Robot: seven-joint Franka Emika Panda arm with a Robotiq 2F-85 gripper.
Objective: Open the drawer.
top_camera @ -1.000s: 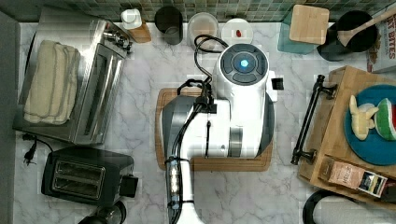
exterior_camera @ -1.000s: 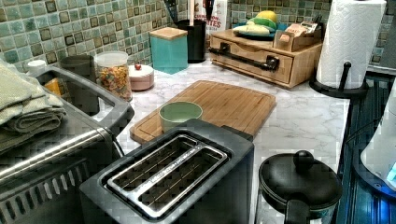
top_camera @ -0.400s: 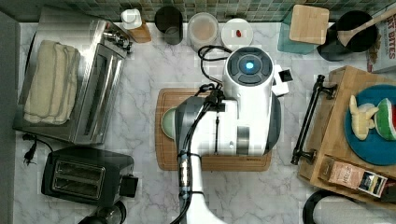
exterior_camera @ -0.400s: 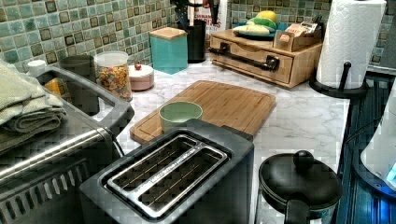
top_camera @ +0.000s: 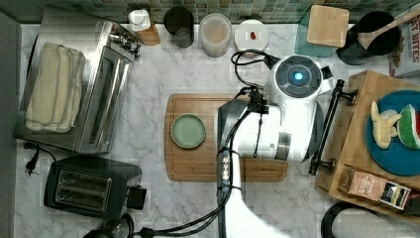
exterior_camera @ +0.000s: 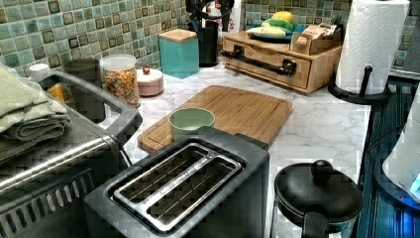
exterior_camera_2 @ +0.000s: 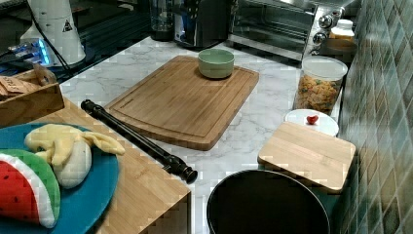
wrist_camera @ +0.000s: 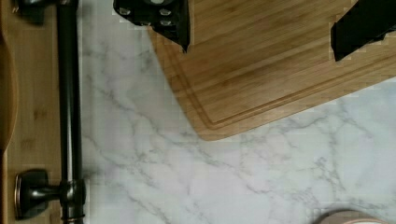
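Looking down from the top view, the hand [wrist_camera: 259, 30] is hanging released over the cutting board's [top_camera: 198, 166] edge, while the shut drawer [top_camera: 346, 148], at three o'clock on the surface [top_camera: 163, 74], is running its handle [top_camera: 327, 126] twelve-to-six.

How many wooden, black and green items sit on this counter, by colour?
Wooden: 2, the drawer and cutting board
Black: 4, the toaster, lidded pot, utensil holder and cup by the jar
Green: 1, the bowl
Total: 7
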